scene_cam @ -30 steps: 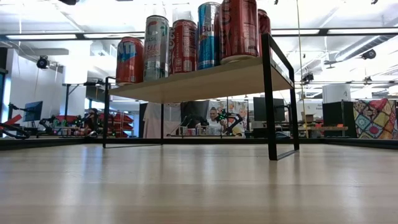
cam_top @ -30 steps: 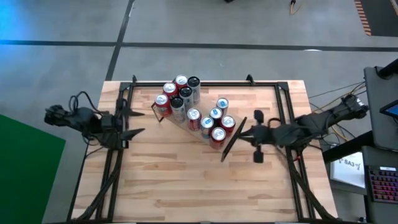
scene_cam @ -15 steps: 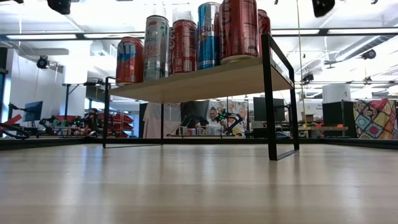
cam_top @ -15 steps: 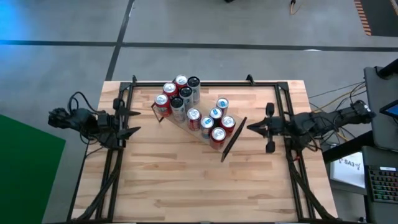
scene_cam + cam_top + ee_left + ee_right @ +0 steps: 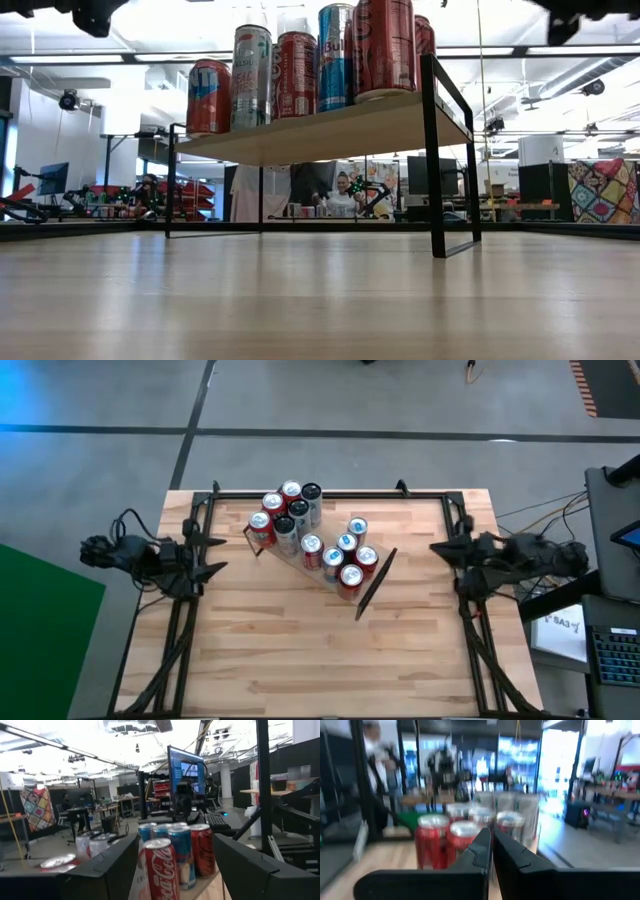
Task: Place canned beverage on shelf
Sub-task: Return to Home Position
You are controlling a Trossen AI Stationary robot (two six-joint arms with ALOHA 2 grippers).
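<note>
While parked over the tabletop's left edge, the left pincer has its fingers spread wide with nothing between them. The left wrist view confirms it: fingers far apart, cans visible through the gap but well ahead, no contact. The right pincer sits over the right edge, tips pointing in toward the shelf. In the right wrist view its fingers are pressed together to a thin seam, gripping nothing.

Counts:
- 2 arms, 1 shelf.
- 12 cans on the shelf, going by the tops in the high view.
- They split 6 and 6: one cluster at the shelf's far-left end, one toward its near-right end.
- Colours are a mix of red and silver/blue, and a few tops look dark. No per-colour count, since the sides are mostly hidden from above.
- The low view catches only part of the set, at least six cans, mostly red, all upright.

Shelf position: it lies diagonally across the far-centre of the tabletop, running far-left to near-right. In the low view the plank is raised on thin black frames and the cans stand on top of it.

Arm pose: both arms are held raised, with their bulk outboard of the tabletop, left arm off the left edge and right arm off the right. Both pincers are well apart from the shelf and cans. The low view shows only dark bits of the arms at its top corners. A person shows far off in the room, seen under the plank.
</note>
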